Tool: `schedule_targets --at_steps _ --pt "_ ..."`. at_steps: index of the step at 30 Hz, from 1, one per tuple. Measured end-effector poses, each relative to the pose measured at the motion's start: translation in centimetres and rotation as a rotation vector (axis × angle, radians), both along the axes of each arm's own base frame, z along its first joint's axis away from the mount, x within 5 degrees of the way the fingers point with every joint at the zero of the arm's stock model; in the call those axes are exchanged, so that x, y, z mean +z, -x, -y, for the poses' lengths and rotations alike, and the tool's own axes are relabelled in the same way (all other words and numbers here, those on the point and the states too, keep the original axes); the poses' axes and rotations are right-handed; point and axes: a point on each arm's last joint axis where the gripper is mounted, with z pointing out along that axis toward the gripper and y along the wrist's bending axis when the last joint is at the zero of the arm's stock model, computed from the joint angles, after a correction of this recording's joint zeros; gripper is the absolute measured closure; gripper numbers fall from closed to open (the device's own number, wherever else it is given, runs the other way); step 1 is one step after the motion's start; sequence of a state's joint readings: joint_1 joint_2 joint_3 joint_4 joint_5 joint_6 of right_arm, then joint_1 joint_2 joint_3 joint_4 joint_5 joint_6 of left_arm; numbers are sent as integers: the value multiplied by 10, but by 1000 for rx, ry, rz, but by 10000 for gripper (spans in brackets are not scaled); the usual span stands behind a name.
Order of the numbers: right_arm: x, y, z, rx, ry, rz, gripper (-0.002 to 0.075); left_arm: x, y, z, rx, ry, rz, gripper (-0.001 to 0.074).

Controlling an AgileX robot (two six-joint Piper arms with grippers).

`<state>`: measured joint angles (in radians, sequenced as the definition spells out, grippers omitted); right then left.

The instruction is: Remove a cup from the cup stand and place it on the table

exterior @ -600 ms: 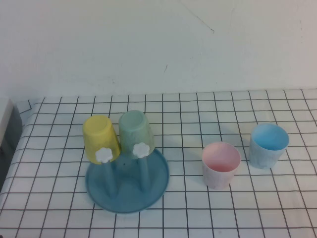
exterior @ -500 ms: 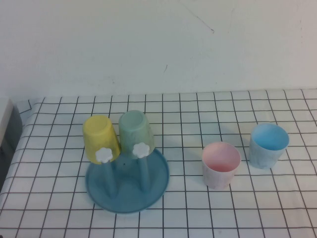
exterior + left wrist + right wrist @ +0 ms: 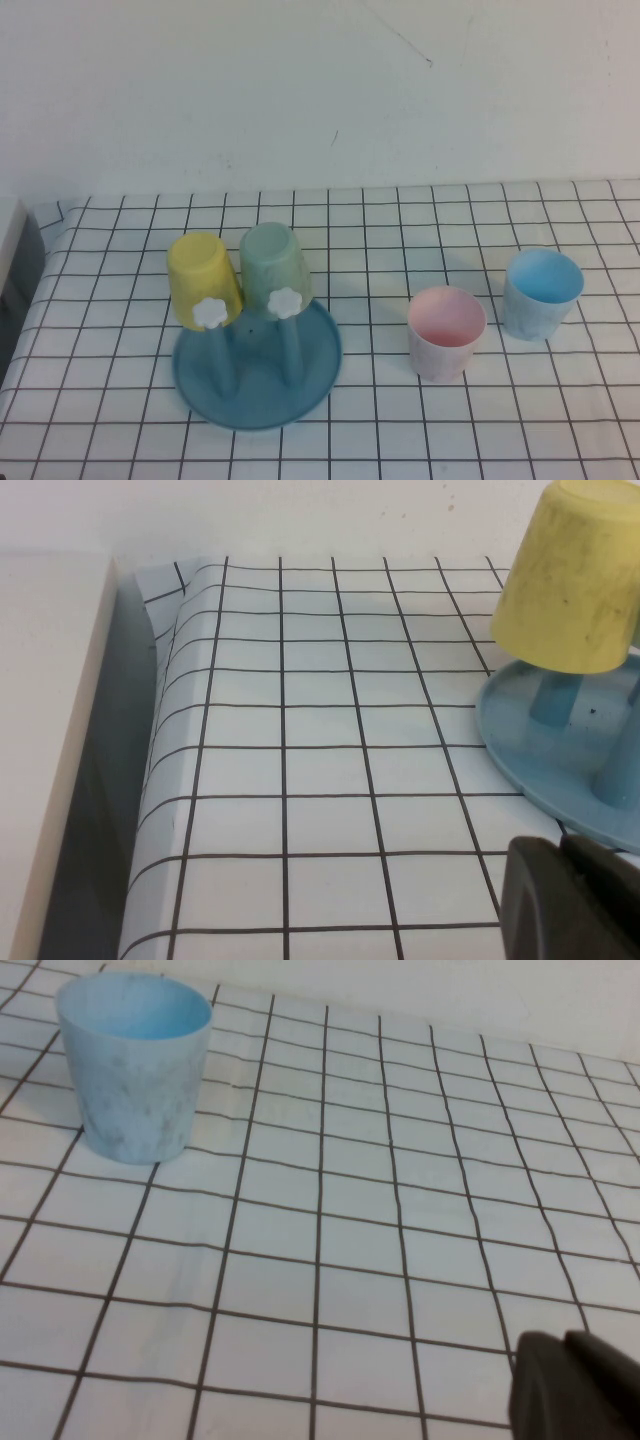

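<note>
The pale mint-green cup [image 3: 274,262] hangs upside down on a peg of the blue cup stand [image 3: 300,385], at the left of the gridded table [image 3: 380,420]. A yellow cup [image 3: 204,278] hangs beside it, and two white flower knobs show in front. Neither arm shows in the high view. In the left wrist view my left gripper [image 3: 560,846] is shut and empty, low over the cloth just short of the stand's dish [image 3: 520,742], with the yellow cup [image 3: 570,580] beyond. My right gripper [image 3: 565,1340] is shut and empty over bare cloth. The mint cup is hidden in both wrist views.
A pink cup [image 3: 446,330] and a light blue cup [image 3: 541,292] stand upright to the right of the stand; the blue one also shows in the right wrist view [image 3: 135,1065]. The cloth's left edge drops off beside a pale ledge [image 3: 50,730]. A white wall backs the table.
</note>
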<state>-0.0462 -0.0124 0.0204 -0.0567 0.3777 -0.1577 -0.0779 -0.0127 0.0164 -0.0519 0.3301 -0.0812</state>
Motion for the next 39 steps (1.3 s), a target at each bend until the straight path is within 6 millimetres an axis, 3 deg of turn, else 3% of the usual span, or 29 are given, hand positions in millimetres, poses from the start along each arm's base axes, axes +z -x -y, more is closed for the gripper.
schedule_targets --at_steps 25,32,39 --pt "1 -1 0 2 2 31 729 2 -1 0 2 -2 33 737" --pt "33 -6 -1 17 23 383 729 29 -4 -1 14 21 342 737" --pt "66 1 -3 33 44 761 729 57 2 -2 25 47 657 737"
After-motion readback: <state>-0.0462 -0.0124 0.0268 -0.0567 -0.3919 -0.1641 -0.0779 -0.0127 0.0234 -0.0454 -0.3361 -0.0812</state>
